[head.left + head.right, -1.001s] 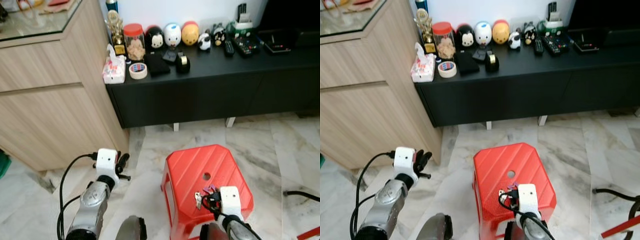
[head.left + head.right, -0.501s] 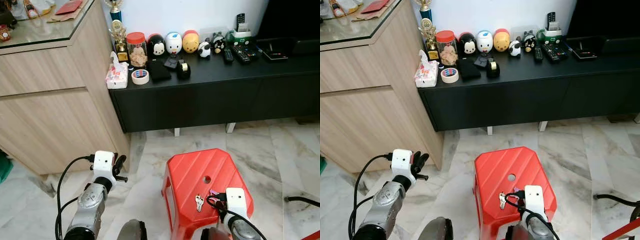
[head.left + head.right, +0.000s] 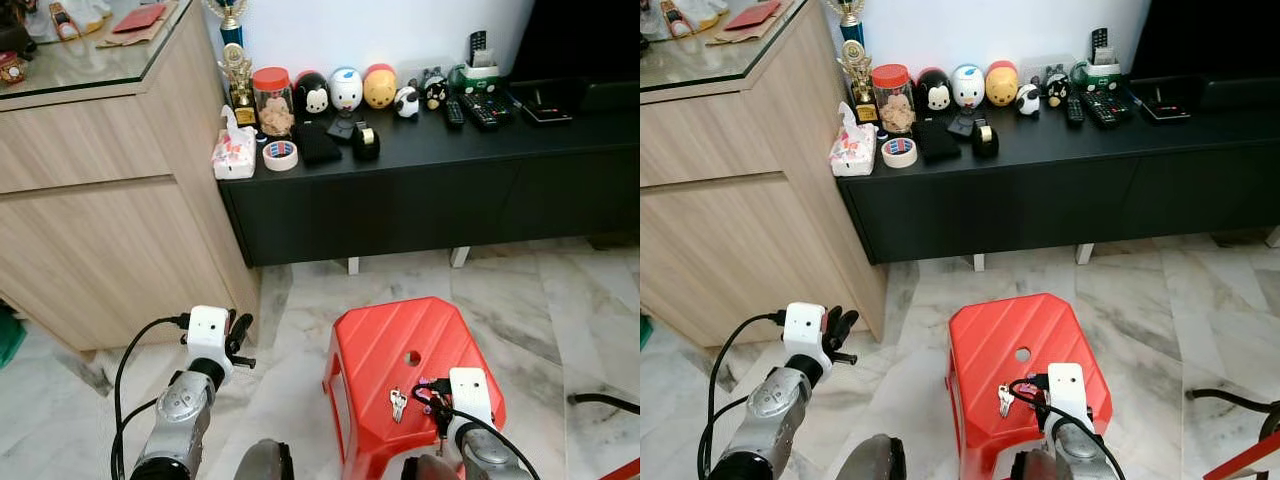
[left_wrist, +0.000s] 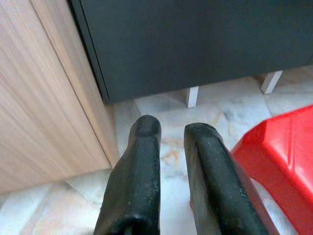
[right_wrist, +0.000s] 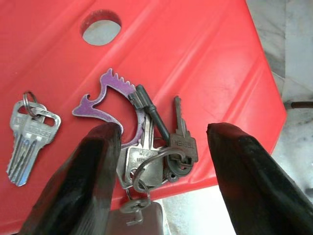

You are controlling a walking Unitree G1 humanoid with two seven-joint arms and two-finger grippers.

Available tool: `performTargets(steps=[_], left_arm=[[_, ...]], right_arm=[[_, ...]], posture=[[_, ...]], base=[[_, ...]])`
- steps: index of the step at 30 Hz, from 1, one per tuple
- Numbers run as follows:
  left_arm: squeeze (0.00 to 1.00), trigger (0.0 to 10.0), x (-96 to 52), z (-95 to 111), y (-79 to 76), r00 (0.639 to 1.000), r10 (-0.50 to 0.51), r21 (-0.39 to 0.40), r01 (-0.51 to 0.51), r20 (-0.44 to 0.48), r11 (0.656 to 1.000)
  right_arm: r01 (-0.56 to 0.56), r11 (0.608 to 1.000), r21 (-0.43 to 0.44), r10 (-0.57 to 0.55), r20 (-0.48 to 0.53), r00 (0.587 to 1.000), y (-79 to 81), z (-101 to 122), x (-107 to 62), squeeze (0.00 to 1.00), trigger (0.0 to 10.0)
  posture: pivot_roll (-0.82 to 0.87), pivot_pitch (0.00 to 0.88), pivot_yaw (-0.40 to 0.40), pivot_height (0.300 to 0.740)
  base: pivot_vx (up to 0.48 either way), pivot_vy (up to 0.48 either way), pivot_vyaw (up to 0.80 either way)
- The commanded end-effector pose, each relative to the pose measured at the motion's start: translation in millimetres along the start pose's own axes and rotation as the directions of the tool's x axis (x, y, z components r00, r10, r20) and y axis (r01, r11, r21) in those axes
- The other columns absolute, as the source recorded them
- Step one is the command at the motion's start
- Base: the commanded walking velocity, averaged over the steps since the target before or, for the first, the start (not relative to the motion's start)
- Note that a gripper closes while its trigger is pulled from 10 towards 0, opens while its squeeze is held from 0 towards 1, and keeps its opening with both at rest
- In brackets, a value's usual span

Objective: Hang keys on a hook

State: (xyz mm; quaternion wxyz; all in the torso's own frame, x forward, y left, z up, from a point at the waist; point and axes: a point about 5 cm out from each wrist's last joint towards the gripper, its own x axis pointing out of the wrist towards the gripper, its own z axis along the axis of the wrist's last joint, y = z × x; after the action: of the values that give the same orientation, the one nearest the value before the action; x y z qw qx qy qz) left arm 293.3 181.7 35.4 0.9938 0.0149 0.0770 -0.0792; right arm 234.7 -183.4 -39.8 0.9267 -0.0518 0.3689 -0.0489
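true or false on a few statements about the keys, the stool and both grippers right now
1. The key bunch lies on the red stool. True.
2. The right gripper is shut on the bunch. False: its fingers stand apart on either side of the bunch.
3. A second, smaller set of keys lies apart from the bunch on the stool. True.
4. The left gripper holds the purple tag. False: it holds nothing and hangs over the floor near the wooden cabinet.
5. The stool top has a round hole. True.
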Motion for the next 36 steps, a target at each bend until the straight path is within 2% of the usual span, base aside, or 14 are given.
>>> performTargets(steps=[1, 11, 14, 17, 18, 24, 36], left_arm=[[0.00, 10.0, 0.8, 0.7, 6.4, 1.000, 0.013, 0.008, -0.013, -0.001, 1.000], [0.00, 10.0, -2.1, -3.6, 8.9, 1.000, 0.018, 0.009, -0.018, -0.011, 1.000], [0.00, 10.0, -2.7, -4.8, 9.4, 1.000, 0.022, 0.008, -0.021, -0.012, 1.000], [0.00, 10.0, -1.0, -3.0, 9.5, 1.000, 0.023, 0.009, -0.022, -0.007, 1.000], [0.00, 10.0, 0.5, -1.2, 9.3, 1.000, 0.023, 0.011, -0.023, -0.002, 1.000], [0.00, 10.0, 1.5, 4.0, 6.6, 1.000, 0.018, 0.012, -0.019, 0.021, 1.000], [0.00, 10.0, -2.4, 9.7, 2.8, 0.998, 0.014, 0.013, -0.015, 0.058, 1.000]], right_arm=[[-0.025, 1.000, 0.013, 0.024, 0.069, 0.997, 5.4, 11.7, -0.3, 0.00, 10.0], [-0.046, 0.999, 0.017, 0.042, 0.171, 0.984, 10.4, 21.5, -8.4, 0.00, 10.0], [-0.048, 0.999, 0.009, 0.045, 0.204, 0.978, 18.8, 16.3, -21.4, 0.00, 10.0], [-0.024, 0.999, 0.037, 0.018, 0.159, 0.987, 23.0, 7.3, -26.9, 0.00, 10.0], [-0.024, 0.996, 0.085, 0.014, 0.119, 0.993, 25.8, 3.0, -29.0, 0.00, 10.0], [-0.027, 0.991, 0.134, 0.019, 0.061, 0.998, 31.4, 2.7, -31.3, 0.00, 10.0], [0.043, 0.973, 0.227, -0.036, -0.036, 0.999, 21.6, -4.9, -19.9, 0.00, 10.0]], posture=[[0.00, 0.029, 0.053, 0.640], [-0.01, 0.028, 0.051, 0.640], [-0.01, 0.030, 0.051, 0.640], [-0.02, 0.031, 0.050, 0.640], [-0.01, 0.031, 0.049, 0.640], [-0.02, 0.032, 0.046, 0.640], [-0.01, 0.034, 0.042, 0.640]], base=[[0.000, 0.000, 0.00], [0.000, 0.000, 0.00], [0.000, 0.000, 0.00], [0.000, 0.000, 0.00], [0.000, 0.000, 0.00], [0.000, 0.000, 0.00], [0.000, 0.000, 0.00]])
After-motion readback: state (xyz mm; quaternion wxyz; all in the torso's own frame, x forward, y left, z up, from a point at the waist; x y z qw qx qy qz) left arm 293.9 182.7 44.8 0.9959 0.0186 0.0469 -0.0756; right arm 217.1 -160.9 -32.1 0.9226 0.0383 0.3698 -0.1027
